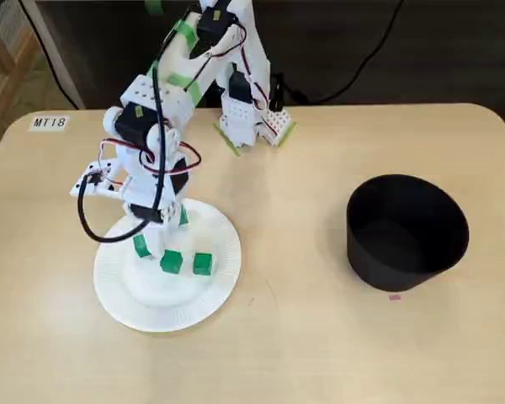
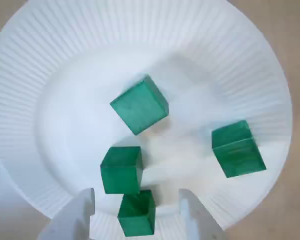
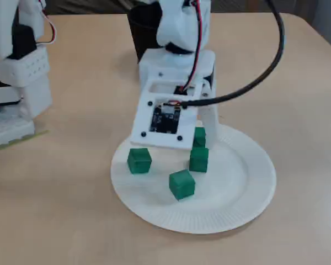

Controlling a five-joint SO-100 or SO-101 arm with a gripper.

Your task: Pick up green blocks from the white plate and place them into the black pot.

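Grasp step: hand open, empty, above the green blocks on the white plate. Next: lower over the nearest block, close without nudging the adjoining block, lift, carry to black pot.

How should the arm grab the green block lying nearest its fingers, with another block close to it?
By its two side faces, left and right in the wrist view, coming straight down. The block lies below the open fingers, those faces are free, and the neighbouring block crowds only its far face.
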